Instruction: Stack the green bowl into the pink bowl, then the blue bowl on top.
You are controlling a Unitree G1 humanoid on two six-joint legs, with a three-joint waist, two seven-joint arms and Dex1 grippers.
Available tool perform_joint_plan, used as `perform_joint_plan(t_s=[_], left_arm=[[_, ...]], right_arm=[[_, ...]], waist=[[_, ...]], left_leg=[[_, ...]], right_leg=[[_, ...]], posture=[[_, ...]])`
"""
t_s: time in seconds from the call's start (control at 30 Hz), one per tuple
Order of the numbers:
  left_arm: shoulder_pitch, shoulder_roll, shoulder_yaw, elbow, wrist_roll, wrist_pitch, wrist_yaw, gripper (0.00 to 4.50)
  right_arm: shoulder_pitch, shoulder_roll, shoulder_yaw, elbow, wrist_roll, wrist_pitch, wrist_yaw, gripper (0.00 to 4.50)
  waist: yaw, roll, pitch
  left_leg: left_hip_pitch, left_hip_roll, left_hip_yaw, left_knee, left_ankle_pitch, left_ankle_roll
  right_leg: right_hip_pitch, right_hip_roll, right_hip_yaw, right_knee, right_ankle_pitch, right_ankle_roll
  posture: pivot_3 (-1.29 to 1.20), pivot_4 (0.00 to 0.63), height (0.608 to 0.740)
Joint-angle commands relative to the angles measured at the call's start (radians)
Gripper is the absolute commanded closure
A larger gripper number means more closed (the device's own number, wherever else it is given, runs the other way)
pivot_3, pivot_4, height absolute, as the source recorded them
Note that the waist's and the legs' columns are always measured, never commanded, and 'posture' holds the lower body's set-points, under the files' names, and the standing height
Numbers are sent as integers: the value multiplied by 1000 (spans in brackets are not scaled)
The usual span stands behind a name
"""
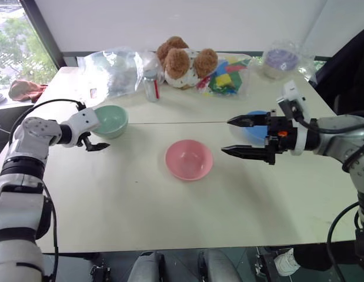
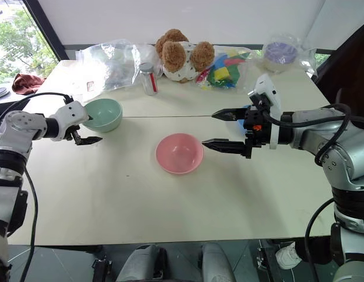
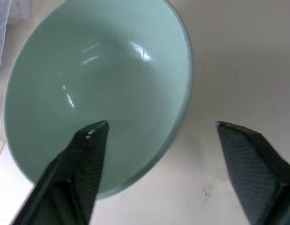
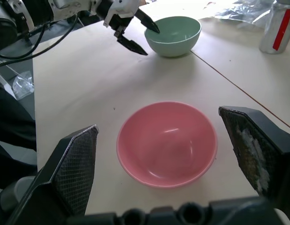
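On the tabletop, from the head view, the pink bowl sat centre, the right gripper spread wide and empty before the blue bowl. At the left wrist, the left gripper straddled the green bowl rim, parted, not clamped.

You have the round pink plastic bowl mid-counter, the mint-green round bowl far left, the sky-blue round bowl right
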Motion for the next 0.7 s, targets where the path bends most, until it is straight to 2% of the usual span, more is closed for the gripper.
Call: perform_joint_plan(t_s=[0.03, 0.13, 0.17, 0.37, 0.5, 0.57, 0.7], left_arm=[[-42, 0, -5, 45, 20, -41, 0, 2498], [-62, -9, -3, 49, 11, -54, -53, 4135], [-70, -12, -3, 41, 3, -67, -86, 4476], [-164, -85, 1, -80, -77, -117, -317, 4476], [-229, -195, -19, -282, -202, -14, -521, 4476], [-228, -224, -74, -390, -268, 32, -559, 4476], [-221, -211, -287, -592, -449, 111, -561, 4476]], right_arm=[[2, -21, -42, -26, 7, -4, -9, 0], [15, -31, -51, -32, 4, -5, -15, 0], [16, -35, -53, -31, 2, -7, -16, 0], [16, -65, -59, -10, -13, -21, -11, 0], [35, -94, -85, -5, -21, -16, -10, 0], [64, -115, -112, -18, -16, -6, -12, 0], [159, -153, -209, -70, 9, 36, -37, 0]], waist=[[-3, 0, 0], [0, 0, 0], [0, 0, 0], [9, 0, 0], [22, 0, 0], [24, 0, 0], [16, 0, 0]], left_leg=[[0, 0, 0, 0, 0, 0], [0, 0, 0, 0, 0, 0], [0, 0, 0, 0, 0, 0], [0, 0, 1, 0, 0, 0], [-1, -1, 1, 1, 0, 0], [-1, -1, 1, 1, 0, 0], [-1, 0, 1, -1, 0, 0]], right_leg=[[0, 0, 0, 0, 0, 0], [-1, 0, 0, 1, 0, 0], [-1, 0, 0, 1, 0, 0], [0, 0, 0, 0, 0, 0], [0, 1, 0, 0, 0, 0], [0, 1, 0, 0, 0, 0], [0, 1, 3, 0, 0, 0]], posture=[[0, 150, 740], [0, 150, 740], [0, 150, 740], [0, 150, 740], [0, 150, 740], [0, 150, 740], [0, 150, 740]])
